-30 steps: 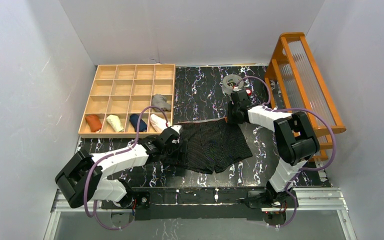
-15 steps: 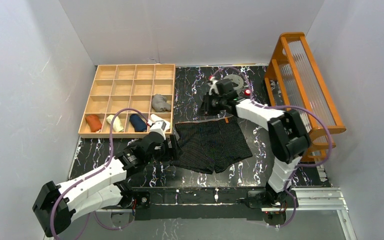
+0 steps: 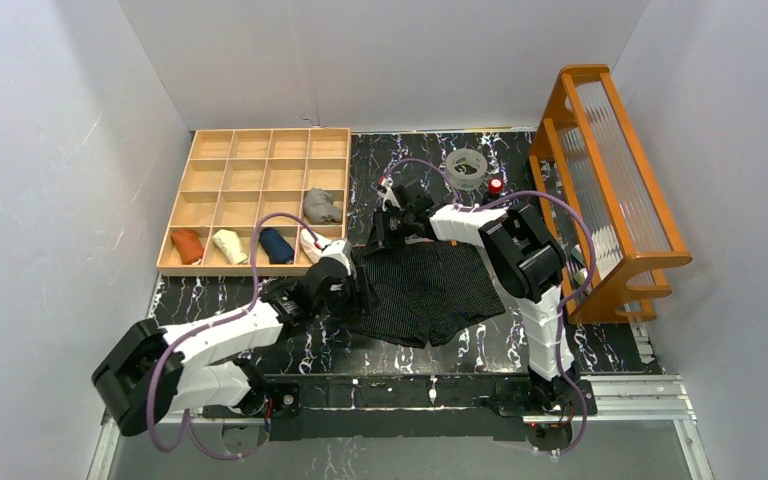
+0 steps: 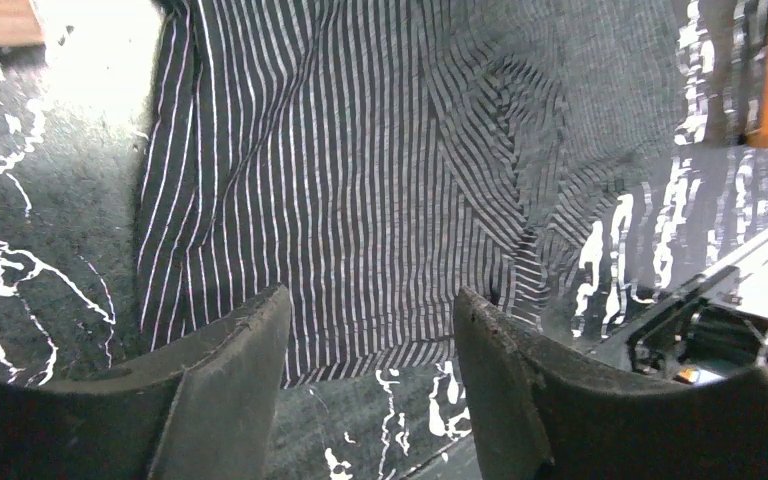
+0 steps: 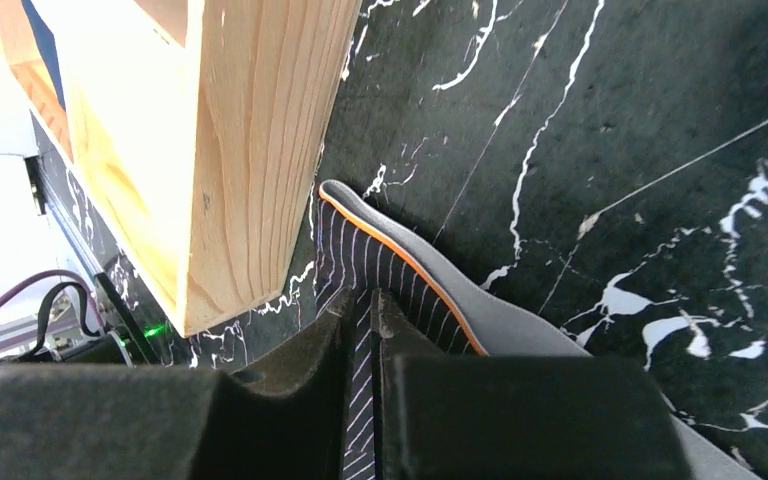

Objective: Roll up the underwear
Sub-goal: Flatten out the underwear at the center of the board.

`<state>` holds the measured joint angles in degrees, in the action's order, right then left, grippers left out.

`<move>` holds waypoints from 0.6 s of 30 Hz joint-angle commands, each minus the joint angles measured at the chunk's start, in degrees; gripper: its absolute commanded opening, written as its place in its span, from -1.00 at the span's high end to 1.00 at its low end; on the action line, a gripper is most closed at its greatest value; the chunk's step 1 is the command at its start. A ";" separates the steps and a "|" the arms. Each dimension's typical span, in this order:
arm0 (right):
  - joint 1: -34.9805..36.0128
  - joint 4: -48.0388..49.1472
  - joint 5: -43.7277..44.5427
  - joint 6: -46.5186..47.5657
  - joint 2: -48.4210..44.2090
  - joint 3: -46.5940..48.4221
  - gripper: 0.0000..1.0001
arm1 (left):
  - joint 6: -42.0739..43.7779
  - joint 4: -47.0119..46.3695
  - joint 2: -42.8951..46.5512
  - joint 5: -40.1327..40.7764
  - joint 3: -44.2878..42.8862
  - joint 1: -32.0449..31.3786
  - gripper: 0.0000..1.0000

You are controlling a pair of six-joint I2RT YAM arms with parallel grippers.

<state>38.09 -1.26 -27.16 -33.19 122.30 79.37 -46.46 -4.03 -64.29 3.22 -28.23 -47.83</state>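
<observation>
The black underwear (image 3: pixel 425 290) with thin pale stripes lies spread flat on the dark marbled table. Its grey waistband (image 5: pixel 500 320), edged in orange, faces the back. My left gripper (image 3: pixel 358 292) hangs over the garment's left edge. In the left wrist view my left gripper (image 4: pixel 370 310) stands open above the striped cloth (image 4: pixel 360 170), with the hem and bare table between its fingers. My right gripper (image 3: pixel 376 240) is at the waistband's back left corner. In the right wrist view my right gripper (image 5: pixel 363 305) has its jaws almost together, with striped cloth in the slit.
A wooden compartment tray (image 3: pixel 260 150) sits at the back left and holds several rolled garments, a grey one (image 3: pixel 321 206) among them. Its corner (image 5: pixel 250 150) is close beside my right gripper. A clear tape ring (image 3: pixel 466 166), a small red-topped object (image 3: pixel 496 185) and an orange rack (image 3: pixel 610 180) stand at the right.
My right gripper has moved left along the waistband from its right end to its left corner and has closed. My left gripper stays at the left edge, its jaws slightly narrower.
</observation>
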 commanded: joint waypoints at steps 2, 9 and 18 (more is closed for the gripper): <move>-0.29 2.57 1.83 -0.02 1.27 3.26 0.63 | -2.29 -2.65 -5.91 0.75 0.63 0.01 -0.10; -0.40 -0.76 12.45 1.10 3.99 2.71 0.68 | -7.42 -1.68 -6.77 4.10 7.55 -0.07 0.10; -2.13 -1.38 20.67 -0.72 0.93 0.59 0.81 | -8.71 -0.66 1.72 3.68 12.40 -0.08 0.05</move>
<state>37.78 0.21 -14.94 -35.11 123.48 81.89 -55.11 -10.96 -64.07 5.15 -17.93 -47.81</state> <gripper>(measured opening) 0.097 0.446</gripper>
